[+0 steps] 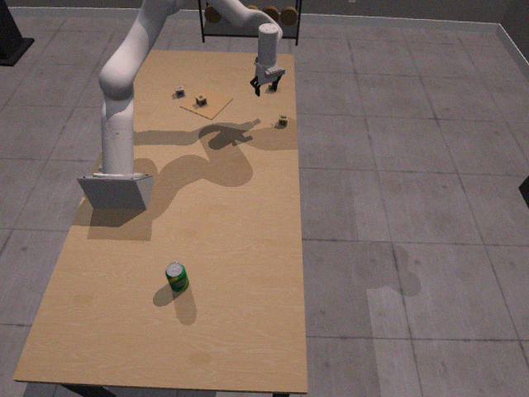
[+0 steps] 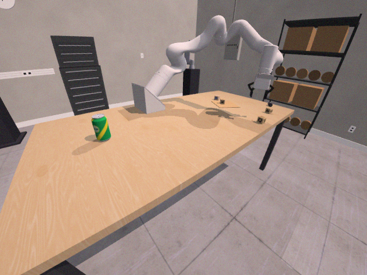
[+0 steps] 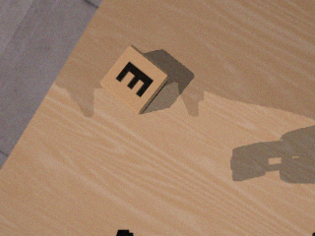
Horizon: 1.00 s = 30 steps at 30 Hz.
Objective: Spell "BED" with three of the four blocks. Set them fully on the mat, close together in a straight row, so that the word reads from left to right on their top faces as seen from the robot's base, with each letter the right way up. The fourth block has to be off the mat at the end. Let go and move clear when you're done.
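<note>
Places as in the top view.

Gripper (image 1: 265, 91) (image 2: 257, 97) (image 3: 219, 233) at the far right, raised over the table (image 1: 213, 256) (image 2: 148, 162) (image 3: 74, 187). Fingers wide apart, nothing between them.

E block (image 1: 271, 87) (image 2: 268, 110) (image 3: 134, 80) on the bare wood near the right edge, off the mat. Black E on its top face, turned askew in the wrist view; block apart from the fingers, in plain view from above.

Mat (image 1: 217, 104) (image 2: 232, 104) left of the gripper, set cornerwise to the table edges. One block, the mat block (image 1: 200, 100) (image 2: 222, 101), rests toward its left side. Another, the left block (image 1: 179, 91) (image 2: 216, 98), sits off the mat, just beyond its left side. The right block (image 1: 283, 121) (image 2: 261, 120) stands farther than the E block, by the right edge. Letters on these three tops too small to tell. Word not formed: a single block on the mat.

Small dark object (image 2: 269, 103) beyond the E block. Green can (image 1: 177, 277) (image 2: 101, 128) upright at the near end, well apart from the blocks.
</note>
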{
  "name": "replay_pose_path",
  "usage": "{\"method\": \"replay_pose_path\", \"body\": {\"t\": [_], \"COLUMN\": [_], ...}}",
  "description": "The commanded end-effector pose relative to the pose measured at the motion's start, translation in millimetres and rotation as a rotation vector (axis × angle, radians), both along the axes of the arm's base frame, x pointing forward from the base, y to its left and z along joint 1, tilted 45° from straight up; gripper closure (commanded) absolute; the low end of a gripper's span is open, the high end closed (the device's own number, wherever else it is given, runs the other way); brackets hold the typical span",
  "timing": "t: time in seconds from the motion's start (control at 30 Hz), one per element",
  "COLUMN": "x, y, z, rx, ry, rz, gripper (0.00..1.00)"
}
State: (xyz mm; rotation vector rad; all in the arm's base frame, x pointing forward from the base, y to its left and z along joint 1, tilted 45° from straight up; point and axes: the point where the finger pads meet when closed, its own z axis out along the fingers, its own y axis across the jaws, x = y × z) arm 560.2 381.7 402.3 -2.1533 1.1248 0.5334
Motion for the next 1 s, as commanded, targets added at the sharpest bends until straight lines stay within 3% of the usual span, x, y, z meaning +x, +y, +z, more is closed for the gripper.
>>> {"method": "replay_pose_path", "body": {"t": [0.0, 0.03, 0.13, 0.5, 0.57, 0.63, 0.83, 0.97], "x": [-31, -60, -89, -233, -233, -278, -331, -334], "y": [12, 20, 27, 34, 34, 28, 16, 15], "z": [17, 29, 38, 65, 65, 66, 61, 61], "rx": [-0.002, -0.004, -0.006, -0.003, -0.003, 0.002, 0.010, 0.011], "ry": [-0.013, -0.021, -0.029, -0.066, -0.066, -0.077, -0.090, -0.091], "rz": [0.006, 0.014, 0.022, 0.057, 0.057, 0.069, 0.083, 0.084], "gripper": [0.00, 0.00, 0.00, 0.00, 0.00, 0.00, 0.00, 0.00]}}
